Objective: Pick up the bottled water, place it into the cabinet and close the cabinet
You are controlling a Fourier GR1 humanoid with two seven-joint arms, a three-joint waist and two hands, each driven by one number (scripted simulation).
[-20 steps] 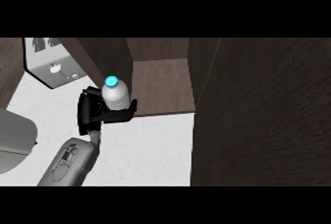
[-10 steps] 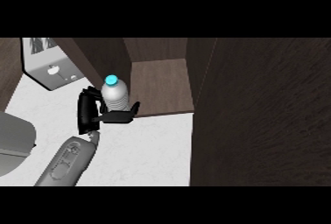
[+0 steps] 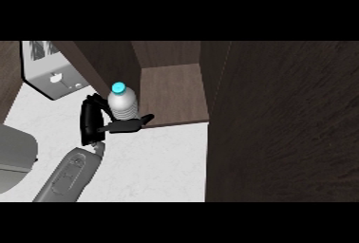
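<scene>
The bottled water [image 3: 123, 105] is clear with a ribbed body and a light blue cap, and it stands upright. My left hand [image 3: 92, 121] is opening around it, with the fingers on its left side and the thumb reaching across its base to the right. The bottle hangs at the front left corner of the open cabinet's wooden shelf [image 3: 175, 92], beside the cabinet's left wall. I cannot tell whether its base rests on the shelf. The open cabinet door [image 3: 280, 123] is a large dark panel filling the right side. My right hand does not show.
A silver appliance [image 3: 52, 78] stands at the back left on the white counter [image 3: 154, 166]. A grey rounded object [image 3: 14, 156] lies at the left edge. My grey forearm [image 3: 69, 175] comes in from the lower left.
My left hand and the bottle have shifted very slightly to the left and stay at the shelf's corner. The grip has loosened.
</scene>
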